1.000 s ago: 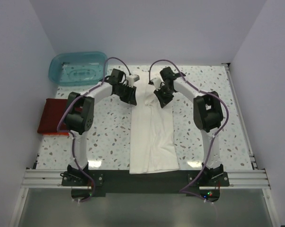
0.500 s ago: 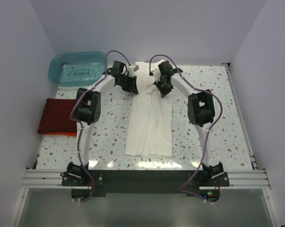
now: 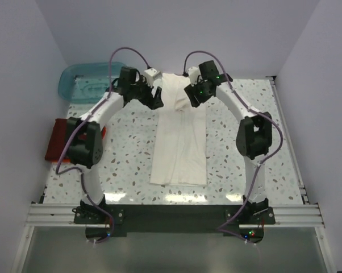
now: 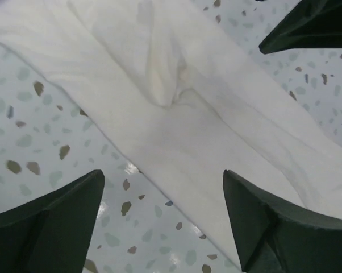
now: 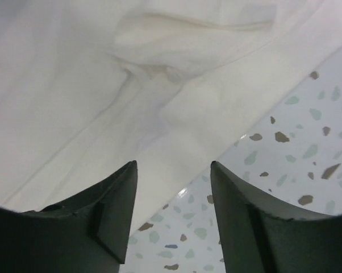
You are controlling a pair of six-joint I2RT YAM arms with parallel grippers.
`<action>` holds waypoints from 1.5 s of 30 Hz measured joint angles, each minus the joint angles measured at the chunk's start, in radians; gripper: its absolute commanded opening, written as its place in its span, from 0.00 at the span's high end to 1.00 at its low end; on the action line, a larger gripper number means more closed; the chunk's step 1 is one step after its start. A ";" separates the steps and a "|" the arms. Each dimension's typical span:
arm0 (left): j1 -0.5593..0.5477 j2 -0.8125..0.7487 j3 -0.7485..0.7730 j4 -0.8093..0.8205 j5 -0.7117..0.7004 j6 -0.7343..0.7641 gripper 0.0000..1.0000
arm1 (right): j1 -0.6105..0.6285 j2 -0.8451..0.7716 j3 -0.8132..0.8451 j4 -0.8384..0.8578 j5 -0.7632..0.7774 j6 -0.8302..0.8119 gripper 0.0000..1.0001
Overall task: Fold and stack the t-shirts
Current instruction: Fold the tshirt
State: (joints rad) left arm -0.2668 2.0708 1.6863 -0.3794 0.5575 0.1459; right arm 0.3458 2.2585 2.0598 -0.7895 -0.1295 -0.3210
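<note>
Dark red t-shirt [image 3: 54,142] is lying folded at the left edge of the table [image 3: 245,165], teal tub [image 3: 86,82] behind it. Left gripper [image 3: 155,98] is hovering, fingers spread and empty, over the far end of the cream t-shirt [image 3: 179,148], which is lying centrally as a long folded strip. Right gripper [image 3: 192,96] is hovering there too, spread and empty.

Both arms stretched to the far end of the white shirt [image 3: 179,148], jaws apart.

The left arm [image 3: 103,111] and right arm [image 3: 234,103] rise from their bases at the shirt's near end and curve inward over its far end. The left gripper [image 3: 154,98] hangs at the shirt's left edge and the right gripper [image 3: 192,96] at its right edge, both tilted down. In the wrist views, each gripper's dark fingers [image 4: 51,222] [image 5: 103,210] stand spread above the shirt, holding nothing.
</note>
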 measured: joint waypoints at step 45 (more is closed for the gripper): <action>-0.428 -0.778 -1.179 0.048 0.083 1.027 0.40 | 0.463 -0.896 -1.389 0.187 -0.246 -0.568 0.66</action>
State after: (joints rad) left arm -0.6945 1.2926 0.5076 -0.3317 0.6407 1.1725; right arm 0.8089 1.3624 0.6708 -0.6029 -0.3759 -0.8886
